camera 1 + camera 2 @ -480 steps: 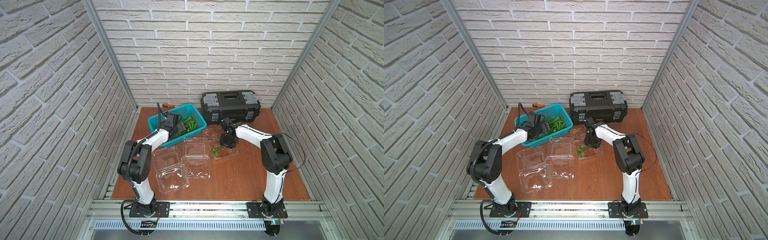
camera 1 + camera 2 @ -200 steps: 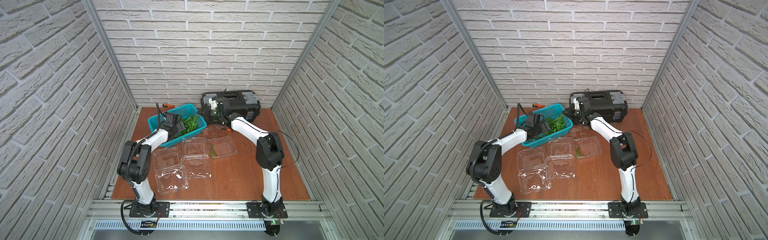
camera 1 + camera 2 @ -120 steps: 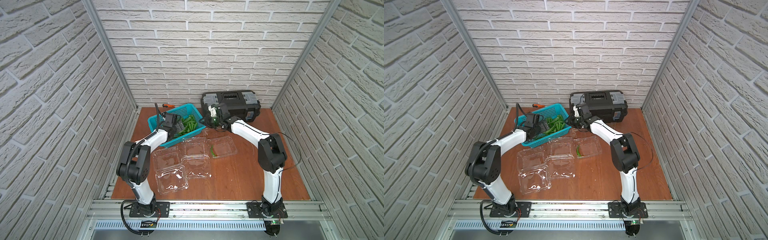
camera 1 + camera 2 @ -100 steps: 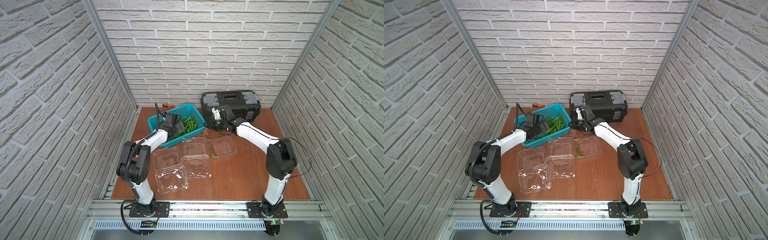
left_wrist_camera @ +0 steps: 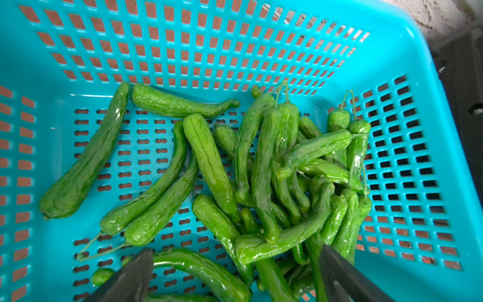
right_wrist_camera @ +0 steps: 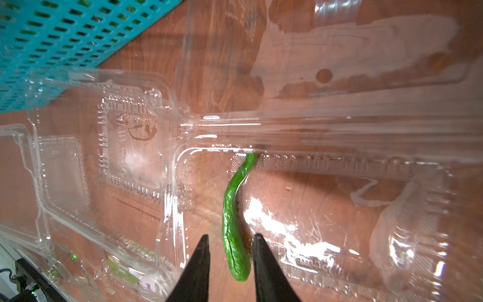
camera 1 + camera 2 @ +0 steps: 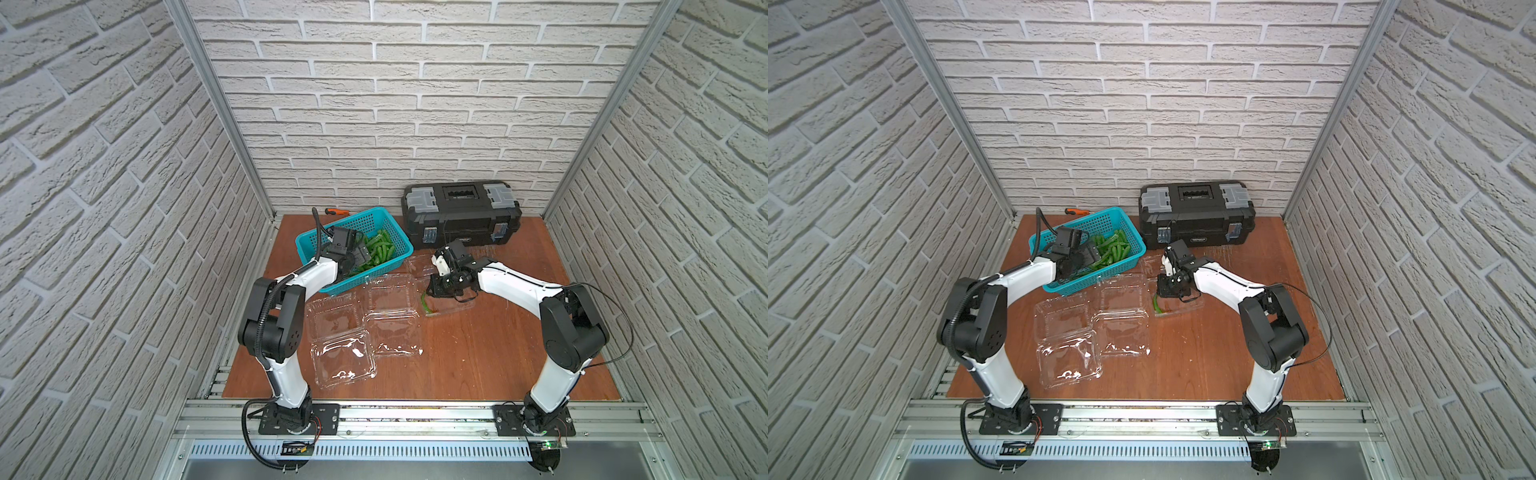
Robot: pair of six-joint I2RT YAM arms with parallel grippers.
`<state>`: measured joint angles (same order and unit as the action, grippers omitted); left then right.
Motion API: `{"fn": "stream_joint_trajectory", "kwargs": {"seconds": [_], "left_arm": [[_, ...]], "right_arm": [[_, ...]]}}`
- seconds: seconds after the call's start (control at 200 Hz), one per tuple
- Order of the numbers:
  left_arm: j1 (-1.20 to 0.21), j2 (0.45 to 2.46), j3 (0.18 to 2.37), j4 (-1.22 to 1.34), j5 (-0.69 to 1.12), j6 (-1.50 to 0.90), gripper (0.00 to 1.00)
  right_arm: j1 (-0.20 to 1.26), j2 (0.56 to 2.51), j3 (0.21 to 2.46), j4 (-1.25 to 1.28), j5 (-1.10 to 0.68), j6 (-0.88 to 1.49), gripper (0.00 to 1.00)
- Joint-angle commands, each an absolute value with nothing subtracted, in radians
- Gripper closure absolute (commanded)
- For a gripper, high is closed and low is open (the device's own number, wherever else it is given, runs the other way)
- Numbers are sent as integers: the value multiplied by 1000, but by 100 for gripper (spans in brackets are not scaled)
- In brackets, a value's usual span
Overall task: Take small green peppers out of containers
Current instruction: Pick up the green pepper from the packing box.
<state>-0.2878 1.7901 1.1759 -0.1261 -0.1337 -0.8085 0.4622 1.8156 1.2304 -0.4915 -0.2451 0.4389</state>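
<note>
My left gripper [image 5: 235, 249] hangs inside the teal basket [image 7: 374, 272], jaws spread as wide as they go and holding nothing. Just under it lies a heap of small green peppers [image 5: 264, 162], piled mostly toward the basket's right half, with a few lying singly on its perforated floor further left. Behind the basket's far corner a screwdriver [image 7: 338, 212] with an orange handle lies on the table.

In front of the basket, on the brown tabletop, the clear containers [image 7: 392, 332] sit opened out flat, lids hinged back. In both top views the two nearest the basket's front wall look empty.

To the right of the basket, the rightmost container [image 6: 326, 162] has a lone pepper [image 6: 230, 217] lying in its tray, one end up against the ridged wall. My right gripper [image 6: 231, 236] is still above that tray, partly open, its fingers not yet around the pepper's thick end. It hangs over the pepper without clamping it.

Further right of the basket, against the back wall, stands the black toolbox [image 7: 461, 212], closed.
</note>
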Motion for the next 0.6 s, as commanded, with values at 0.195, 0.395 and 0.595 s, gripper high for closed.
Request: {"fn": "stream_joint_trajectory", "kwargs": {"seconds": [0.195,0.395,0.595], "left_arm": [[-292,1778,1178,-89,-133,-812,2],[-293,1778,1183,-88,-130,-811,2],[-294,1779,1179,-90,-128,-813,2]], "right_arm": [[502,1877,1266,-546,-222,392,70],[524,1909,1277,-584,-164,386,70],[544,1927,1305,-627,-76,383,73]]}}
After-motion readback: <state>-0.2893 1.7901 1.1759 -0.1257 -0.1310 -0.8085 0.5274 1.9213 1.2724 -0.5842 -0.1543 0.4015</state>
